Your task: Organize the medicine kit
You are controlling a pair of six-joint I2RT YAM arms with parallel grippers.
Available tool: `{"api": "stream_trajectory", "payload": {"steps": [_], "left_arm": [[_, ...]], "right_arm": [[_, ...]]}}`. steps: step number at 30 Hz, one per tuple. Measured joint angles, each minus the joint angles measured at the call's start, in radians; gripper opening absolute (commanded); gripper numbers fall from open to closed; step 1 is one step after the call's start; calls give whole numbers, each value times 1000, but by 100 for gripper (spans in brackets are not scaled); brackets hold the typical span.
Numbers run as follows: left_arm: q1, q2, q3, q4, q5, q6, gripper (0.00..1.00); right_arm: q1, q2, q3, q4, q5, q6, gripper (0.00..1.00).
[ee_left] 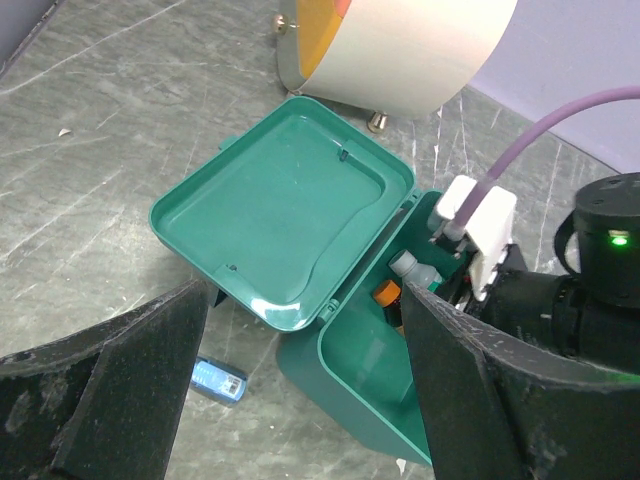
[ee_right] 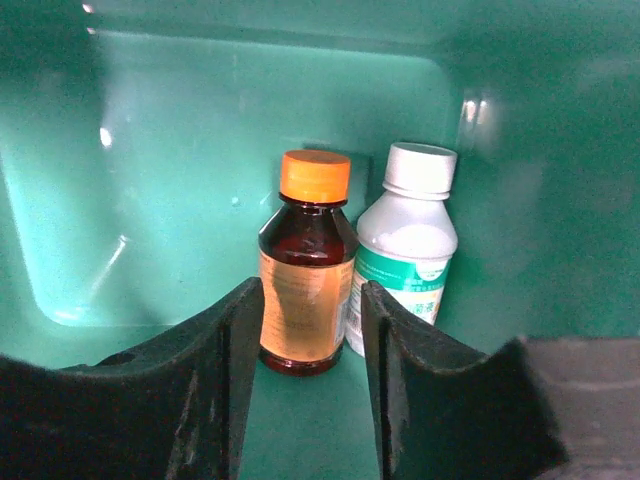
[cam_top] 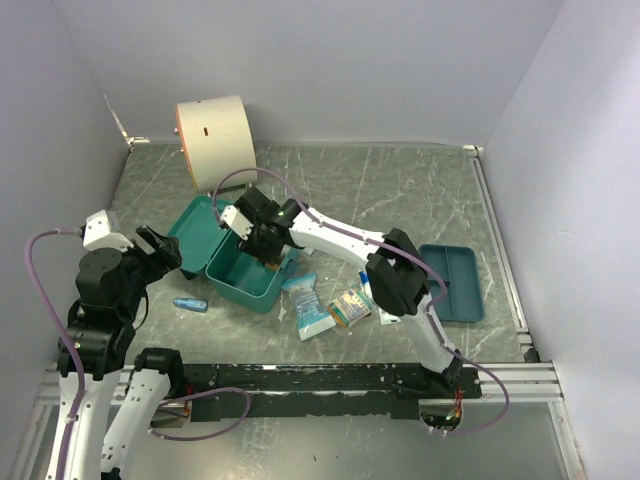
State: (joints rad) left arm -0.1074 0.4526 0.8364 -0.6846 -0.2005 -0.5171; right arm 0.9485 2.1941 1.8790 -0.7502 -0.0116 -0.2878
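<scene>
One amber bottle (ee_right: 305, 290) lies tucked beside the white bottle (ee_right: 410, 250), saving medicine kit (cam_top: 243, 288) space; right hand (ee_right: 308, 300) straddles it, grip unclear; left hand (ee_left: 308, 295) gapes.

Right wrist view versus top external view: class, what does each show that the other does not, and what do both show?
Only the right wrist shows clearly: an amber bottle and a white bottle lying side by side inside the medicine kit. Only the top external: the cream drum, blue tray, loose packets and the left pincer. Both: the medicine kit and the right pincer reaching into it.
</scene>
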Motion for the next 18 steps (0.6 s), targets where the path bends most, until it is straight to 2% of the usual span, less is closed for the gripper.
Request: {"api": "stream_trajectory", "payload": {"steps": [8, 15, 18], "left_arm": [[0, 20, 0, 8, 13, 10, 89], [0, 29, 2, 52, 138, 47, 94], [0, 33, 2, 99, 210, 51, 97]], "right_arm": [[-2, -164, -100, 148, 62, 143, 48], [-53, -415, -298, 351, 232, 379, 49], [-103, -520, -398, 383, 299, 477, 50]]}}
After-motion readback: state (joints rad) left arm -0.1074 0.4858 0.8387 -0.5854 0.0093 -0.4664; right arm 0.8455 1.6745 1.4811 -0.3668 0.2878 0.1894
